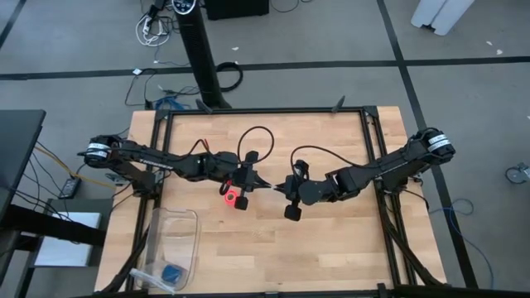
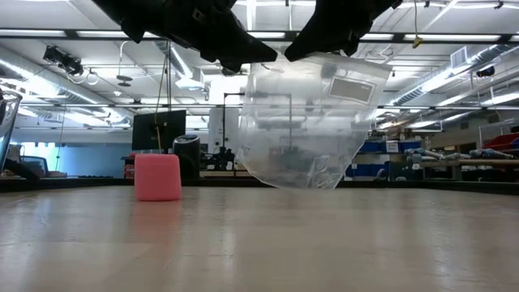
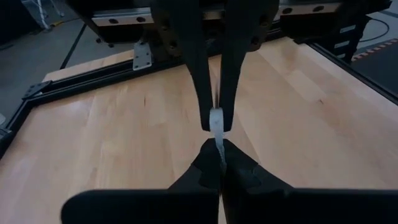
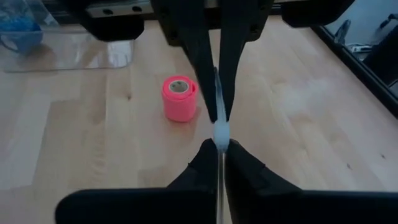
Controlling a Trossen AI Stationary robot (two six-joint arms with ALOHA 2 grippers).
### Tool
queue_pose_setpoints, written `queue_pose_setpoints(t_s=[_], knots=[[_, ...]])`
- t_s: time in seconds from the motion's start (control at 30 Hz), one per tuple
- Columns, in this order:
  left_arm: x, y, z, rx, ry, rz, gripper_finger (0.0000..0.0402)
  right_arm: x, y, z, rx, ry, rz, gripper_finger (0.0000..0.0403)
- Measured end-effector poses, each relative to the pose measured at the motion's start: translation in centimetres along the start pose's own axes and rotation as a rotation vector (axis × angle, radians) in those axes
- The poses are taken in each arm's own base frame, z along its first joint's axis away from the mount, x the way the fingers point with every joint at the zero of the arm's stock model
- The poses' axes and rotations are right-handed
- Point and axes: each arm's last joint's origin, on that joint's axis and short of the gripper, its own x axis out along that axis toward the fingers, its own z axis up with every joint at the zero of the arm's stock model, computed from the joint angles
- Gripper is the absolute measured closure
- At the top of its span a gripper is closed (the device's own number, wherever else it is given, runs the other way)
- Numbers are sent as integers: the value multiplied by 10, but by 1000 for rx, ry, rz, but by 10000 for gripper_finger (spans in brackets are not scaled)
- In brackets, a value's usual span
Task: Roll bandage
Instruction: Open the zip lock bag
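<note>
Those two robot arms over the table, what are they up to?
Both arms meet above the middle of the wooden table, holding up a clear plastic bag between them. The left gripper and the right gripper are each shut on the bag's top edge. The bandage, a pink roll, stands on the table below them, untouched.

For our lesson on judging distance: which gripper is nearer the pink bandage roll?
Left. The left gripper hangs well above and to one side of the bandage roll; the right gripper meets it from the far side, farther off.
</note>
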Motion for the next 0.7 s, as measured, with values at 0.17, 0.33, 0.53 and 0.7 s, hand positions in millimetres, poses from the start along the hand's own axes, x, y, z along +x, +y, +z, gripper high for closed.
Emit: queue_pose_setpoints(t_s=[0.17,0.33,0.53,0.7], knots=[[0,0,-1,-1,6,-2,400,-1,1,-3,4,22,-1,395],[0,0,-1,-1,10,0,400,-2,1,-4,44,34,-4,391],[0,-1,-7,-6,54,0,400,-6,2,1,63,8,15,339],[0,-1,-6,-5,47,-1,400,-9,1,14,70,-33,23,293]])
